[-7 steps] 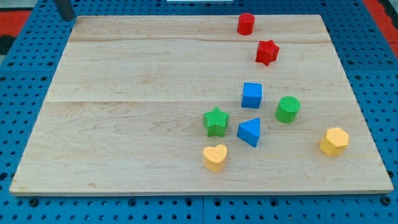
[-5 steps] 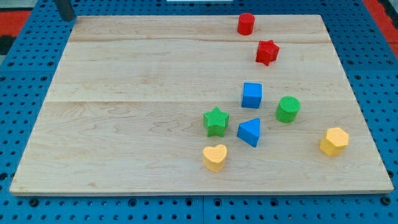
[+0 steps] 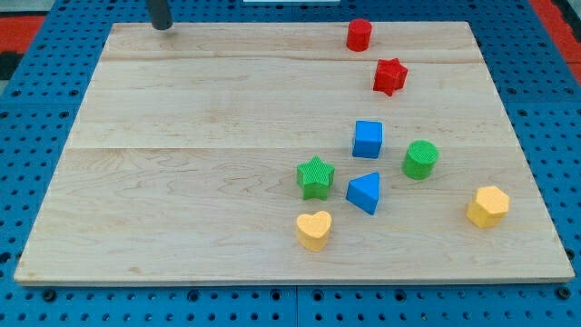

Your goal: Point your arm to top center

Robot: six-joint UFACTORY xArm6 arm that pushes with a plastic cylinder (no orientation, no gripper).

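My tip is at the board's top edge, left of centre, far from all blocks. A red cylinder stands near the top edge, well to the right of my tip. A red star lies below it. A blue cube, a green cylinder, a green star and a blue triangular block cluster right of centre. A yellow heart lies near the bottom edge. A yellow hexagon lies at the lower right.
The wooden board rests on a blue pegboard table. Red surface shows at the view's top left corner.
My tip has moved to the right along the board's top edge, from the top left corner toward the centre. No block has moved.
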